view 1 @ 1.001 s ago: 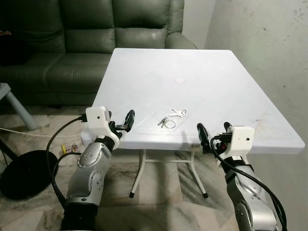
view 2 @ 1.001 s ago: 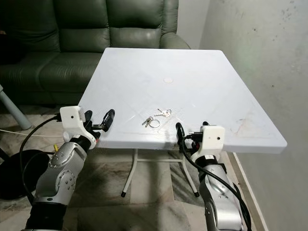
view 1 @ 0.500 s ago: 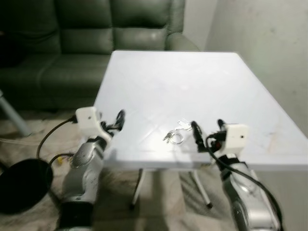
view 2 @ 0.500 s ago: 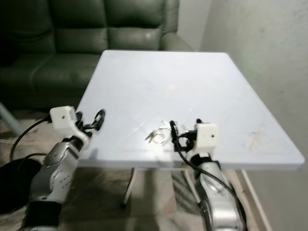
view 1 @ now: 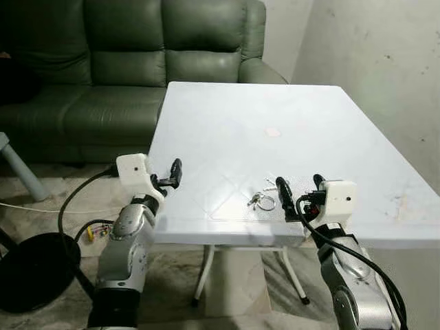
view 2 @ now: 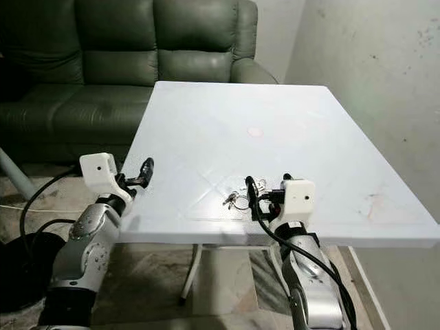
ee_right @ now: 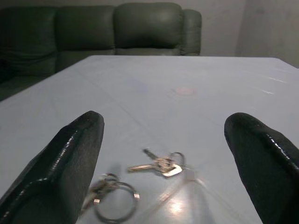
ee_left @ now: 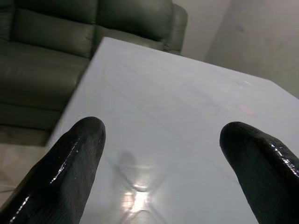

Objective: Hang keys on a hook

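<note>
A bunch of silver keys (view 1: pixel 263 201) on a ring lies on the white table (view 1: pixel 275 103), near its front edge. My right gripper (view 1: pixel 300 192) hovers low over that edge just right of the keys, open, with its left finger (view 1: pixel 282 197) almost beside them. In the right wrist view the keys (ee_right: pixel 159 165) and their ring (ee_right: pixel 114 203) lie on the tabletop between and just ahead of the spread fingers, nothing held. My left gripper (view 1: pixel 175 172) is open at the table's left front corner, over bare tabletop (ee_left: pixel 163 93).
A dark green sofa (view 1: pixel 137 62) stands behind the table and a pale wall (view 1: pixel 385 62) runs along the right. On the floor to the left are a black round base (view 1: pixel 27 268), cables (view 1: pixel 75 206) and a grey leg (view 1: pixel 17 168).
The view has shifted and closed in on the table. My right gripper has come forward over the front edge to beside the keys. The left gripper stays near the left corner.
</note>
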